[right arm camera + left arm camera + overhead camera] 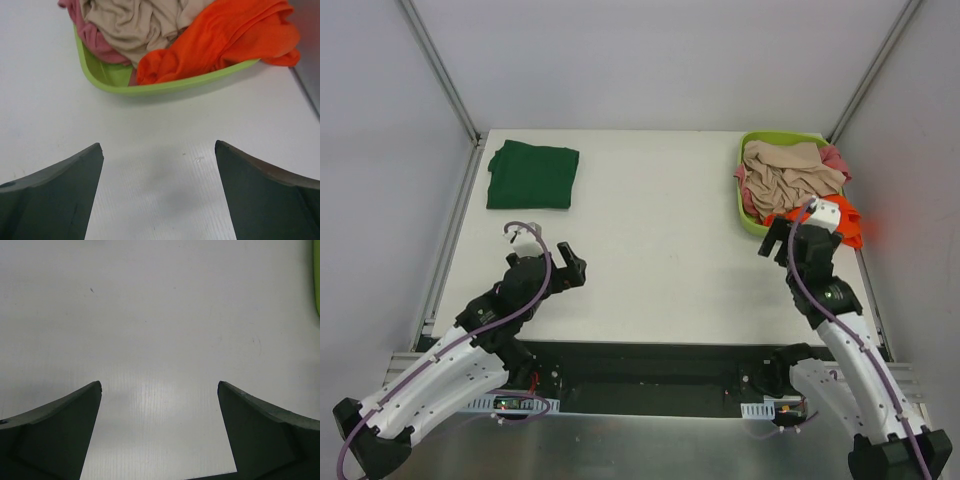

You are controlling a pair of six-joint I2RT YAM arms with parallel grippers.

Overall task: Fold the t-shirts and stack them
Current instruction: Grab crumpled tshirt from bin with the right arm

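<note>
A dark green t-shirt point(532, 175) lies folded at the table's far left. A beige-tan t-shirt point(788, 175) is crumpled on top in the lime-green basket point(748, 217) at the far right, with a pink one point(835, 157) and a bright orange one point(847, 222) at its edges. In the right wrist view the beige-tan shirt point(137, 22), the orange shirt point(220, 32) and the pink shirt point(92, 37) fill the basket point(150, 89). My right gripper point(159, 150) is open and empty just in front of the basket. My left gripper point(160, 387) is open and empty over bare table.
The white table point(650, 250) is bounded by metal rails point(450, 230) on both sides. The basket's rim shows at the far right edge of the left wrist view point(317, 280).
</note>
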